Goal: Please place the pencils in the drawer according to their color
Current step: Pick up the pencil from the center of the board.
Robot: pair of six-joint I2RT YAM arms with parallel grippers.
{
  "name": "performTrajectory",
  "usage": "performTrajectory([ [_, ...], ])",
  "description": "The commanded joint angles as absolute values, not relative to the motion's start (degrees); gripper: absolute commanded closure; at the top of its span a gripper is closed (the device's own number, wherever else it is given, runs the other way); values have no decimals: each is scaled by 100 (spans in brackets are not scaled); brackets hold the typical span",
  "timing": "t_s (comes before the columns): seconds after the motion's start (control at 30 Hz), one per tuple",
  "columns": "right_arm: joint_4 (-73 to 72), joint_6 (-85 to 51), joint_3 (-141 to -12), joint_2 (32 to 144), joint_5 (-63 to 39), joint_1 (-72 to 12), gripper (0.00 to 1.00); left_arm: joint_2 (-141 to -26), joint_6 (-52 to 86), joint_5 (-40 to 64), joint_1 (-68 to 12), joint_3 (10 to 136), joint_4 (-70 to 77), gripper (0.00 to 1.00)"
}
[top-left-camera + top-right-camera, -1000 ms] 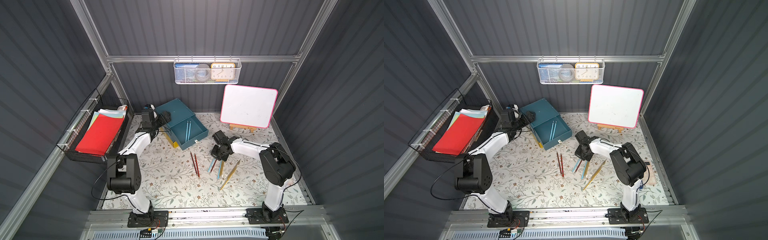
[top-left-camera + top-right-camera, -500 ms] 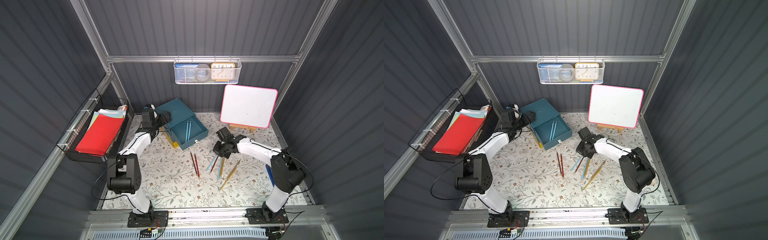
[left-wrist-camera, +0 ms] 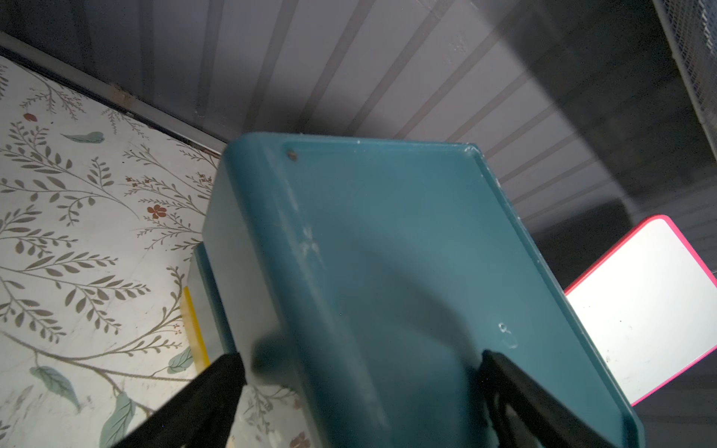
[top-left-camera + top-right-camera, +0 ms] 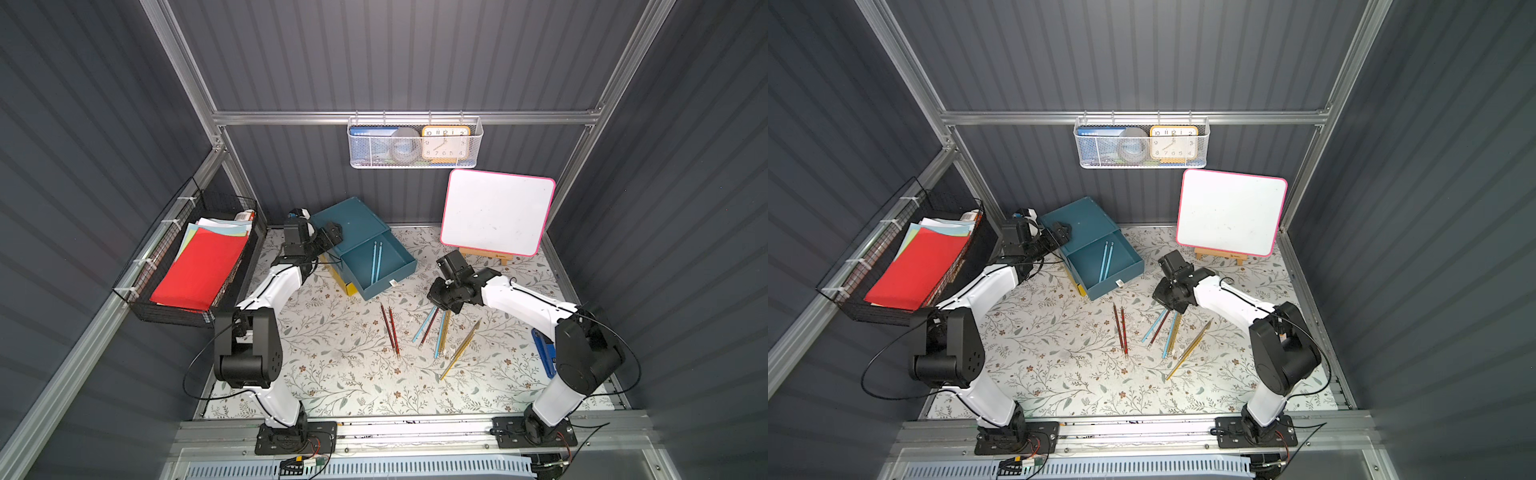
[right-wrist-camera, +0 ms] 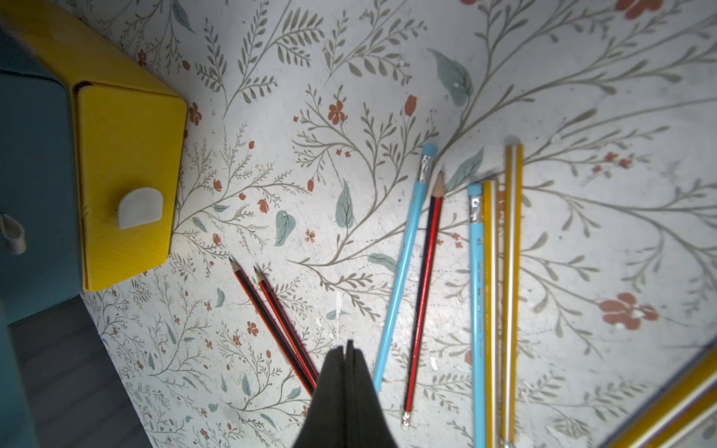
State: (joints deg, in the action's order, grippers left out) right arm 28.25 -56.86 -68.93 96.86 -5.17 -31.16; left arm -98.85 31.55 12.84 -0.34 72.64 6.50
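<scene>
Landmark: the teal drawer [image 4: 399, 268], pulled open from its cabinet [image 4: 353, 218]; two light blue pencils [image 4: 376, 262] lie inside it, along its length.
Loose pencils: the loose cluster [image 4: 436, 332] lies on the table [image 4: 332, 361] out past the drawer's front wall, apart from it, with light blue, dark red and gold mixed.
Right gripper [image 5: 345, 351]: the fingers are pressed together with nothing between them. It hangs over the ends of the cluster that lie nearer the drawer. Whether the tips touch the table cannot be told.
Nearest pencil: the single light blue pencil [image 5: 401, 271]. In the wrist view, its end away from the drawer is just beside the fingertips. The dark red pair [image 5: 279, 322] ends just on the other side of them.
Long axis: it runs away from the drawer front, nearly straight ahead of the fingers, so parted jaws would close across it.
Left gripper [image 3: 361, 358]: the jaws are wide and straddle a top edge of the cabinet behind the drawer. It holds no pencil.
Nearer arm: the right, by far.
Judgement: the pick likely needs the jaws parted and a small sideways shift onto the blue shaft.
Risk: the lone dark red pencil [image 5: 423, 294] lies close beside the blue one and could be caught with it.
</scene>
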Motion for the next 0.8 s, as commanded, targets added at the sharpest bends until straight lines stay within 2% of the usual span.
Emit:
performTrajectory([
  [0.0, 3040, -5602, -7010, 9889, -607, -3101, 94, -9939, 3188, 1309, -90, 7221, 615, 0],
  [0.1, 3034, -5644, -7053, 10216, -607, -3129, 76, -9945, 3199, 1307, -88, 7251, 606, 0],
  [0.2, 2982, -5682, -7090, 10496, -592, -3171, 67, -9967, 3199, 1303, -99, 7286, 598, 0],
  [0.77, 2910, -5793, -7216, 11011, -560, -3352, 70, -9967, 3182, 1300, -105, 7232, 615, 0],
])
